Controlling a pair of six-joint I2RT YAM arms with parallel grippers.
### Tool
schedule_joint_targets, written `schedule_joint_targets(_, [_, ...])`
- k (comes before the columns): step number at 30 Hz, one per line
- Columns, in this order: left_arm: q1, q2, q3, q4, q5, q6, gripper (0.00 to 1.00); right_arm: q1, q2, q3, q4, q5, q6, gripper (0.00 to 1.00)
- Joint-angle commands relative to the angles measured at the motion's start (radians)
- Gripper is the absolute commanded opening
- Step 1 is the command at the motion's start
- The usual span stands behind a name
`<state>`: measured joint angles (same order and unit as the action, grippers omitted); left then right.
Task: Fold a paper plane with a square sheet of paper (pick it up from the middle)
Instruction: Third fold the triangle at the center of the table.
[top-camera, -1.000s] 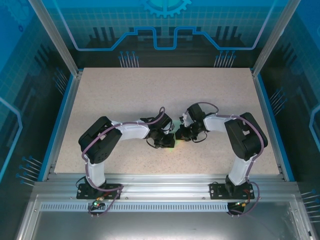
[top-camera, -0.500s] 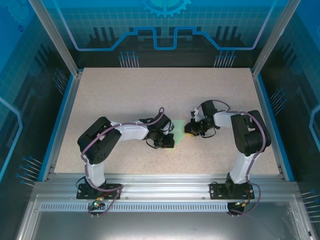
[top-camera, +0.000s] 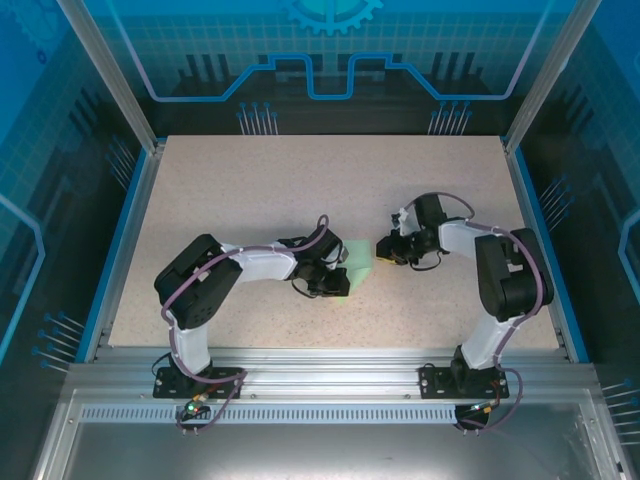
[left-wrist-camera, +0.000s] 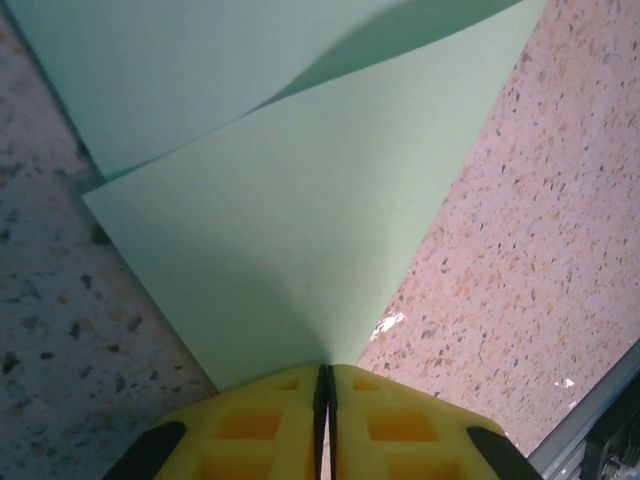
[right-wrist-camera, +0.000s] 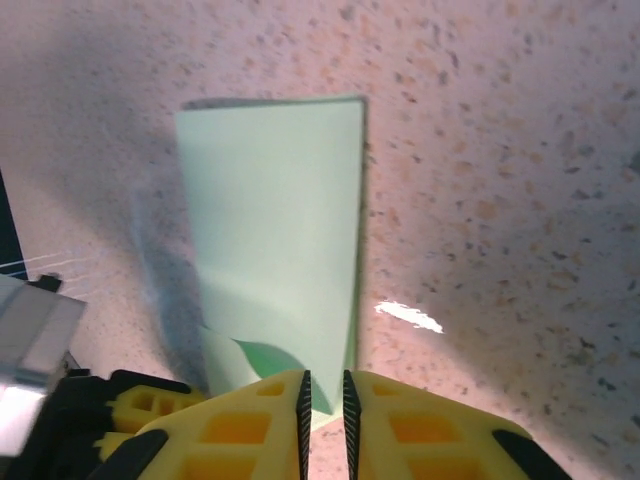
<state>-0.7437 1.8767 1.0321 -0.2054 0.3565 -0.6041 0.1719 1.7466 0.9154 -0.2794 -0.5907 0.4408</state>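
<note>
Pulling back rightward since a second ago, the right gripper (top-camera: 384, 249) sits just beside the paper (top-camera: 358, 262), jaws slightly apart and empty. The left gripper (left-wrist-camera: 323, 375) jaws rest on the folded paper's corner, low over the worktop (top-camera: 250, 190).

The far half of the table (top-camera: 320, 180) is free from side to side, as are the near corners outside each elbow and the near strip between the two bases. The middle band is blocked by the left arm (top-camera: 250, 265) and right arm (top-camera: 500, 270), both folded inward. Between the left gripper (left-wrist-camera: 323, 372) and right gripper (right-wrist-camera: 324, 376) there is only a narrow passage, taken up by the sheet (top-camera: 360, 262), which has one flap lifted off the surface. Sideways travel is bounded by the blue rails (top-camera: 125, 240) and the sloping posts (top-camera: 105, 70) above them.
</note>
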Motion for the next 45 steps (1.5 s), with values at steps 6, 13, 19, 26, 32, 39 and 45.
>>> schedule_joint_targets(6, [-0.012,-0.112,0.039,-0.065,-0.028,-0.016,0.27,0.028,-0.064,-0.03,-0.019,-0.007,-0.001,0.33])
schedule_joint_targets(13, [0.024,-0.116,0.061,-0.055,-0.089,-0.023,0.26,0.065,-0.06,-0.079,0.007,-0.011,0.023,0.38])
schedule_joint_targets(19, [0.034,-0.04,0.118,-0.076,-0.084,-0.007,0.21,0.087,-0.046,-0.086,0.029,-0.007,0.044,0.41])
schedule_joint_targets(26, [0.039,-0.02,0.134,-0.12,-0.148,0.013,0.17,0.099,-0.032,-0.088,0.042,-0.017,0.053,0.42])
schedule_joint_targets(32, [0.039,0.003,0.139,-0.13,-0.157,0.025,0.15,0.109,-0.024,-0.087,0.045,-0.016,0.056,0.47])
schedule_joint_targets(39, [0.039,0.033,0.146,-0.125,-0.146,0.025,0.14,0.117,-0.01,-0.079,0.049,-0.028,0.057,0.47])
schedule_joint_targets(45, [0.038,0.044,0.146,-0.137,-0.161,0.026,0.13,0.119,-0.014,-0.079,0.052,-0.029,0.059,0.48])
